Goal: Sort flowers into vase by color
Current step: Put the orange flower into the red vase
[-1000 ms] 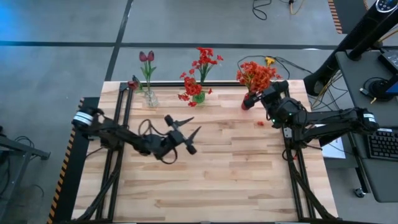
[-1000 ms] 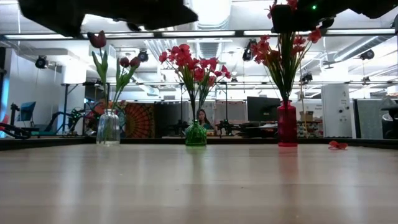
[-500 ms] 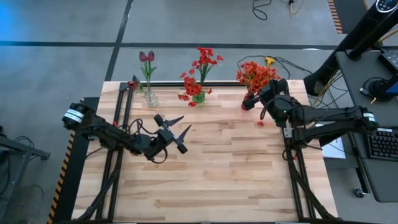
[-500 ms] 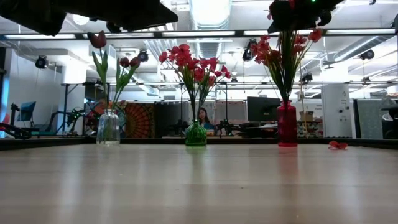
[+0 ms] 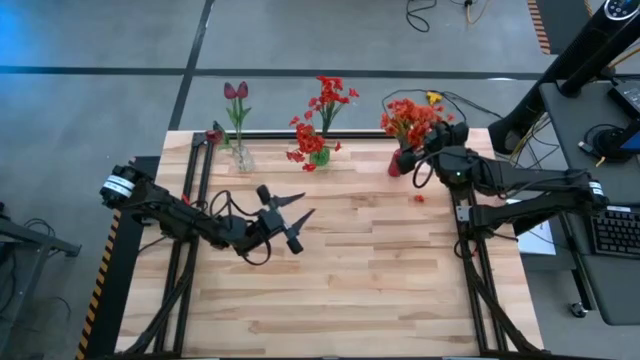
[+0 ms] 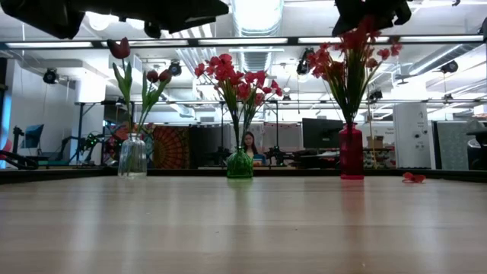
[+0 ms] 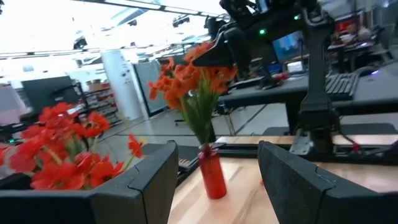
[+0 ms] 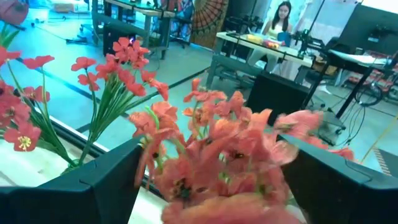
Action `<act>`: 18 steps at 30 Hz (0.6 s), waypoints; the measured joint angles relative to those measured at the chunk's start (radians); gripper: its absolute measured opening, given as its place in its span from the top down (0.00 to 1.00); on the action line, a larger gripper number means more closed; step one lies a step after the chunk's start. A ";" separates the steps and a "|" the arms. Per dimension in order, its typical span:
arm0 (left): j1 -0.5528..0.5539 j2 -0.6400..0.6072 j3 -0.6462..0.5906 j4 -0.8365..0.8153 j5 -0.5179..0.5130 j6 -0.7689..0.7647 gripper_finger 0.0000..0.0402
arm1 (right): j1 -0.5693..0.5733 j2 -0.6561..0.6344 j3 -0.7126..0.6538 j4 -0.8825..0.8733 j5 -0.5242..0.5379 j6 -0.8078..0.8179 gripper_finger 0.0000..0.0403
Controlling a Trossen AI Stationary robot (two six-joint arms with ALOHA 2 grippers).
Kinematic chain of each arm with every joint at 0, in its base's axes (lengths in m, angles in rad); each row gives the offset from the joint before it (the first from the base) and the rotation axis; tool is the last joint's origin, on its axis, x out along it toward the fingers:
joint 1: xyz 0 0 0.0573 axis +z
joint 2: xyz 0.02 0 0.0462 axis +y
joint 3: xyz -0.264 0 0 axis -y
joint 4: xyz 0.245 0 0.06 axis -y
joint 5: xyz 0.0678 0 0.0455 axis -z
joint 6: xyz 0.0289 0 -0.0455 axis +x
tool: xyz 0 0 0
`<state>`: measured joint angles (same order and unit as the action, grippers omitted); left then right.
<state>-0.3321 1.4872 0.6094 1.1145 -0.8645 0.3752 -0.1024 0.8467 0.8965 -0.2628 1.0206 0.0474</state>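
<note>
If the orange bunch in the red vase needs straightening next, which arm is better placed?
Right. The right gripper hangs open over the orange flowers in the red vase; the left gripper is open mid-table.

No text, label, brand, number or sign can be read in any of the views. The monitors and equipment in the room behind the table are too small and blurred to show any lettering.
</note>
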 joint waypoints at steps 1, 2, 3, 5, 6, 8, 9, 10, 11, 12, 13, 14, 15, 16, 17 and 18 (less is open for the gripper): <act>0.002 0.000 0.004 -0.006 0.010 -0.003 0.50 | 0.000 0.000 0.011 -0.015 0.000 0.006 0.15; 0.003 0.000 0.007 -0.015 0.014 -0.002 0.50 | 0.000 0.000 0.021 -0.026 0.000 0.007 0.15; 0.003 0.000 0.011 -0.025 0.015 -0.002 0.50 | 0.000 0.000 0.029 -0.033 0.000 0.008 0.15; 0.003 0.000 0.019 -0.043 0.015 -0.001 0.50 | 0.000 0.000 0.046 -0.045 -0.003 0.008 0.15; 0.003 0.000 0.020 -0.045 0.014 -0.001 0.49 | 0.000 0.000 0.053 -0.048 -0.008 0.008 0.15; 0.003 0.000 0.023 -0.052 0.014 0.000 0.49 | 0.000 0.000 0.066 -0.048 -0.012 0.007 0.15; 0.003 0.000 0.025 -0.057 0.013 0.003 0.49 | 0.000 0.000 0.071 -0.049 -0.019 0.007 0.15; 0.003 0.000 0.026 -0.060 0.012 0.010 0.49 | 0.000 0.000 0.077 -0.050 -0.029 0.006 0.15; 0.003 0.000 0.027 -0.061 0.011 0.019 0.49 | 0.000 0.001 0.084 -0.051 -0.033 0.005 0.15; 0.003 0.000 0.029 -0.061 0.008 0.028 0.49 | 0.000 0.001 0.091 -0.051 -0.033 0.003 0.15; 0.001 0.000 0.032 -0.061 -0.006 0.033 0.49 | 0.000 0.001 0.099 -0.051 -0.034 -0.005 0.15; -0.003 0.000 0.034 -0.061 -0.025 0.035 0.49 | 0.000 0.001 0.108 -0.050 -0.034 -0.008 0.15; -0.009 -0.001 0.037 -0.062 -0.053 0.036 0.49 | 0.000 0.001 0.117 -0.050 -0.033 -0.014 0.15; -0.017 -0.006 0.043 -0.065 -0.076 0.048 0.49 | 0.000 0.001 0.125 -0.050 -0.034 -0.020 0.15; -0.029 -0.016 0.048 -0.067 -0.093 0.069 0.49 | 0.000 0.001 0.134 -0.053 -0.034 -0.026 0.15; -0.043 -0.030 0.053 -0.066 -0.099 0.098 0.49 | 0.000 0.001 0.144 -0.054 -0.034 -0.036 0.15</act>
<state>-0.3756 1.4574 0.6619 1.0489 -0.9637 0.4732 -0.1024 0.8474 1.0404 -0.3164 0.9871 0.0118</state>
